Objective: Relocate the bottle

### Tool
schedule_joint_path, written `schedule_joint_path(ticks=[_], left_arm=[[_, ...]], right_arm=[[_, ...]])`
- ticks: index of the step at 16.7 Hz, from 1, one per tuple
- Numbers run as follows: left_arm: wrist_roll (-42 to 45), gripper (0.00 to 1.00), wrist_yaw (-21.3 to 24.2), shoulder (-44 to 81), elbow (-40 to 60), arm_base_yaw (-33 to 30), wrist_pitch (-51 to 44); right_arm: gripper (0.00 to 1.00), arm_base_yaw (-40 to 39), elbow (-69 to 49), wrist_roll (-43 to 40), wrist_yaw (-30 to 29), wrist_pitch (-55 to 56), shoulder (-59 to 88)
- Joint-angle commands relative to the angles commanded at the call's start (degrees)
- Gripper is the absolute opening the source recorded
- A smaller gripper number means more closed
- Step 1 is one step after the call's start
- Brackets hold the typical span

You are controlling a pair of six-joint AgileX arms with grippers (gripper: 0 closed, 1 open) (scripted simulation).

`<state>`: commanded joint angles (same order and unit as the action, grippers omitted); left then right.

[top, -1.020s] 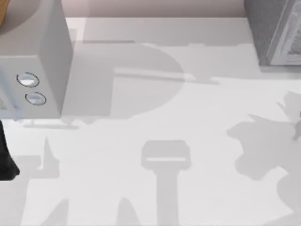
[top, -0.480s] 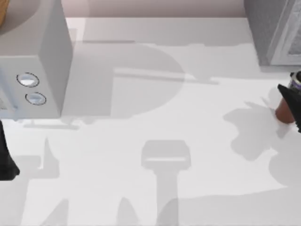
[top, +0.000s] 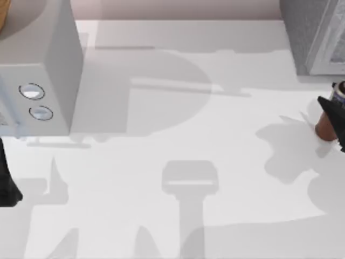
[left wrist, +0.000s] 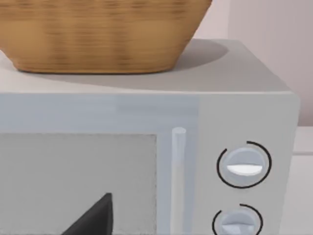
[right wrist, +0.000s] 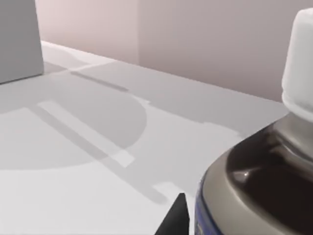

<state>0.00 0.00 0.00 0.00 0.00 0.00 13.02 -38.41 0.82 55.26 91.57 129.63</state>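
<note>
A: Where's the bottle (top: 325,125)?

B: Far right edge of the counter (top: 178,124), seen from above. Reddish-brown lower body shows, partly cut off by the frame edge. It sits in front of the grey box (top: 312,35) in the back right corner.

A: Upright?

B: Looks upright. From the right wrist view the bottle (right wrist: 264,186) is very close: white cap (right wrist: 299,63), dark neck, blue print on the label band just below.

A: Right gripper (top: 335,120)?

B: Black shape lying across the bottle at the right edge from above. One dark fingertip (right wrist: 176,218) shows beside the bottle's shoulder in the wrist view. Jaws: cannot tell whether they are clamped on it or merely beside it.

A: Left arm?

B: Parked at the left edge of the counter, a dark piece (top: 7,181) near the microwave (top: 46,70). Its wrist view faces the microwave door, two round knobs (left wrist: 243,166) to one side, a wicker basket (left wrist: 98,34) on top. A black finger tip (left wrist: 93,218) shows low in that view; jaws' state cannot be told.
</note>
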Motion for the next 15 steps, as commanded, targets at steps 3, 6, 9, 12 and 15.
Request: schedule_joint_path(ticks=[3,6,9,12,15], left_arm=[[0.0,1.0,0.0,0.0,0.0,0.0,0.0],[0.0,1.0,0.0,0.0,0.0,0.0,0.0],[0.0,1.0,0.0,0.0,0.0,0.0,0.0],[0.0,1.0,0.0,0.0,0.0,0.0,0.0],[0.0,1.0,0.0,0.0,0.0,0.0,0.0]], right_arm=[[0.53,0.0,0.0,0.0,0.0,0.0,0.0],[0.75,0.0,0.0,0.0,0.0,0.0,0.0],[0.98,0.0,0.0,0.0,0.0,0.0,0.0],[1.0,0.0,0.0,0.0,0.0,0.0,0.0],[1.0,0.0,0.0,0.0,0.0,0.0,0.0]])
